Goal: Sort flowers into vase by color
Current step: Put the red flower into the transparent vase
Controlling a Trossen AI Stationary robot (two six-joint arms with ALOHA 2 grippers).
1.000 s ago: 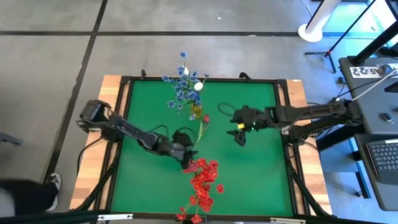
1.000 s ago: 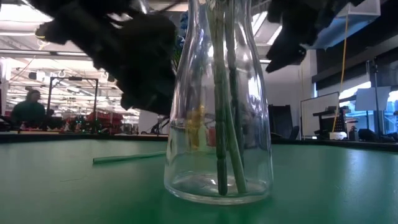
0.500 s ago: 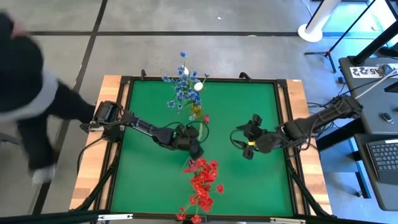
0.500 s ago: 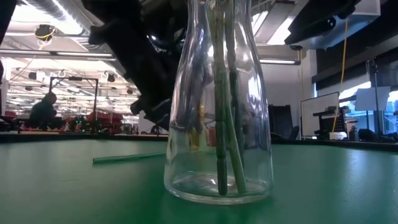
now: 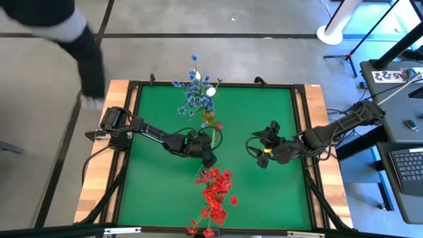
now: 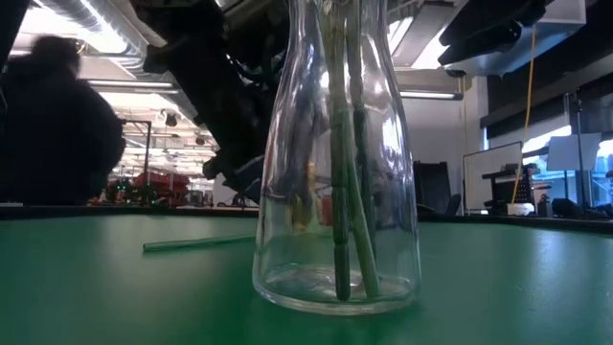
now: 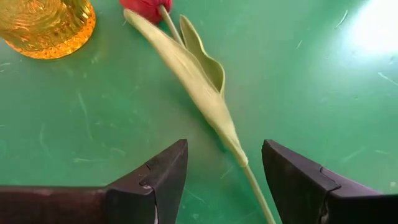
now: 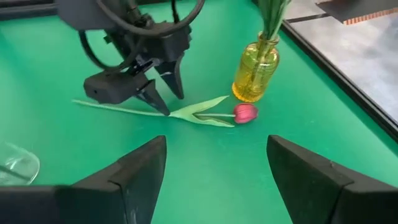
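Left gripper (image 7: pixel 224 180) — fingers spread — straddles red tulip's stem (image 7: pixel 205 93).

Stood close in front: a clear glass vase (image 6: pixel 335 192) on the green surface (image 6: pixel 115 297), with several green stems (image 6: pixel 343 172) upright inside, their ends touching its bottom. Lay flat behind it to one side: one loose green stem (image 6: pixel 196 243). Hung over that side, a dark arm (image 6: pixel 215 86), blurred. Loomed beyond the surface's far edge: a dark, blurred person (image 6: pixel 57 125).
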